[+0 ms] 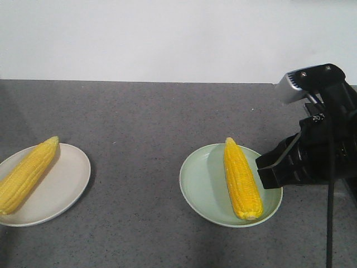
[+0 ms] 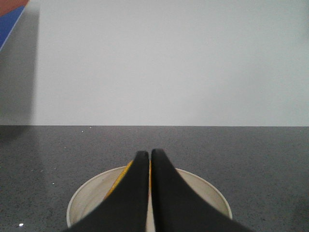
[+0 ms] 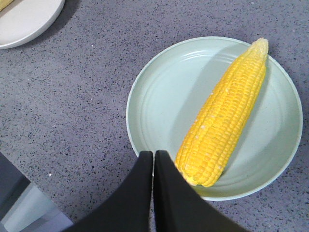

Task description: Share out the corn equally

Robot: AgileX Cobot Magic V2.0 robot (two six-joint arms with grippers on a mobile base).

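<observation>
The counter [image 1: 167, 111] carries two plates well apart, a white plate [image 1: 61, 190] and a green plate [image 1: 203, 190], each with one cob lying across it; by that count the share looks even already, so the step in hand is, I judge, to draw clear without disturbing anything. The right hand [image 3: 153, 157] hangs over the right rim of the green plate, its fingers [image 3: 169, 193] pressed together and holding nothing, with the cob [image 3: 227, 111] just beside them on the left, its pale tip pointing away from the hand; best to lift straight up before swinging aside, since a sideways sweep could nudge the blunt end and roll the cob off the shallow rim. The left hand [image 2: 148, 157] is likewise pressed together and empty, short of the white plate, a sliver of the other cob [image 2: 117, 186] showing just left of its fingers; the same holds there, rise first, then retreat; neither hand need spread.
</observation>
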